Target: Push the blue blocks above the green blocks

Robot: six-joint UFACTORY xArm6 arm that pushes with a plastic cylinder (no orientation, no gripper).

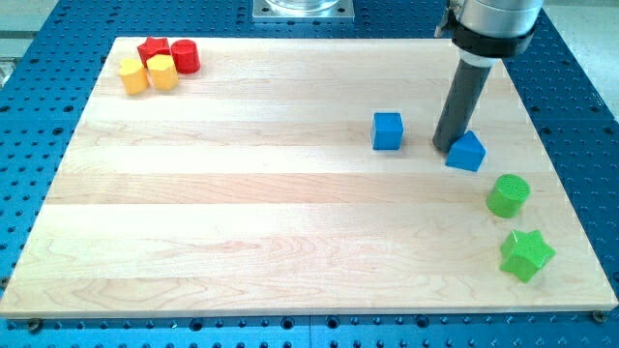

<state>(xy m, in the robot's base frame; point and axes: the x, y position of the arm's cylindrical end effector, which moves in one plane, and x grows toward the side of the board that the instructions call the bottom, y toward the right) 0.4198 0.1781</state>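
A blue cube (388, 130) sits right of the board's middle. A second blue block (466, 152), wedge-like in shape, lies to its right. My tip (445, 148) is on the board between them, touching the left side of the wedge-like blue block. A green cylinder (508, 195) lies below and right of that block, near the right edge. A green star (526, 254) lies below the cylinder. Both blue blocks are higher in the view than both green blocks.
At the board's top left corner a cluster holds a red star (152, 48), a red cylinder (185, 56) and two yellow blocks (133, 75) (162, 72). The wooden board (242, 213) rests on a blue perforated table.
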